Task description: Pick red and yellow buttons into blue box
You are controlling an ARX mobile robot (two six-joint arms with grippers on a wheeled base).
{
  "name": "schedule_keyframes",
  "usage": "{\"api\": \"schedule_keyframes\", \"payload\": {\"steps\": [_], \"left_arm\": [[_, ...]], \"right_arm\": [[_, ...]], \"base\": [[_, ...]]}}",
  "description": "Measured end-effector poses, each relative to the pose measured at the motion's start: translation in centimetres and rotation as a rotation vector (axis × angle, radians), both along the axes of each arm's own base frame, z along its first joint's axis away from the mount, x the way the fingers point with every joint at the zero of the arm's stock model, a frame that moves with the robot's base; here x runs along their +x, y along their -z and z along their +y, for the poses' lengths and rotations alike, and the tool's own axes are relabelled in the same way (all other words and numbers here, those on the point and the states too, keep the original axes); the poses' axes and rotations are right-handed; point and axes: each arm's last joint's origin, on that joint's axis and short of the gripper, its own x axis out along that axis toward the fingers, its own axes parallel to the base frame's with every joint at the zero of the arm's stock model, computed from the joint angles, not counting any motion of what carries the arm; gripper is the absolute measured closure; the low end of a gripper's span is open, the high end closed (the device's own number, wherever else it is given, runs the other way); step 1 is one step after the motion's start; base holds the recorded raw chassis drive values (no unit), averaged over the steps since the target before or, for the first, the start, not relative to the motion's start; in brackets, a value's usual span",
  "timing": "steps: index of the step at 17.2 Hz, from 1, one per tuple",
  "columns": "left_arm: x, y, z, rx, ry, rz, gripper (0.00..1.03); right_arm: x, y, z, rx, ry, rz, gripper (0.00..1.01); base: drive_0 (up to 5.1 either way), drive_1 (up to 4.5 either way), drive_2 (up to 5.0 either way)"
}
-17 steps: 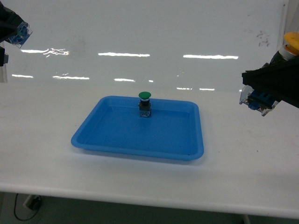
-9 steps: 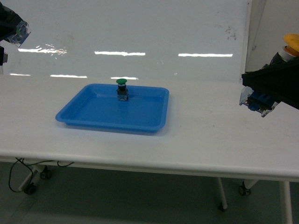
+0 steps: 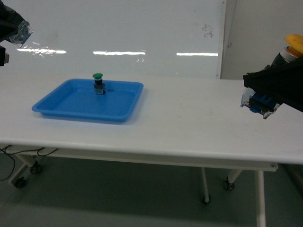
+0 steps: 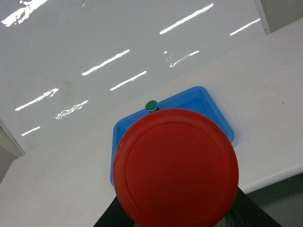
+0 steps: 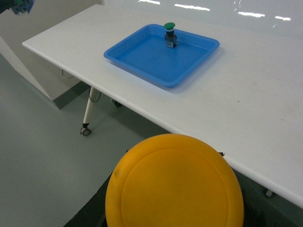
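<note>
I'm carrying: left gripper (image 3: 16,30) clamping red button (image 4: 176,166), right gripper (image 3: 265,101) clamping yellow button (image 5: 174,182); next I'm finding the blue box.

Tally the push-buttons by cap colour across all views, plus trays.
Red button: 1, filling the left wrist view
Yellow button: 1, at the right arm
Green button: 1, standing in the blue tray
Blue tray: 1
Total: 4 things, 3 buttons and 1 tray
</note>
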Motion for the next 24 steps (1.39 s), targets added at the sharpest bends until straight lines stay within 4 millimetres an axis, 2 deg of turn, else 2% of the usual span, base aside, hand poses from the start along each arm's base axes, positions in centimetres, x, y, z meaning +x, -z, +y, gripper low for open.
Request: {"api": "schedule_keyframes", "payload": {"steps": [24], "left_arm": [[-0.02, 0.02, -0.02, 0.0, 0.001, 0.002, 0.8]], "right_arm": [[0.0, -0.01, 0.01, 0.0, 0.001, 0.0, 0.6]], "base": [[4.8, -3.43, -1.3]]}}
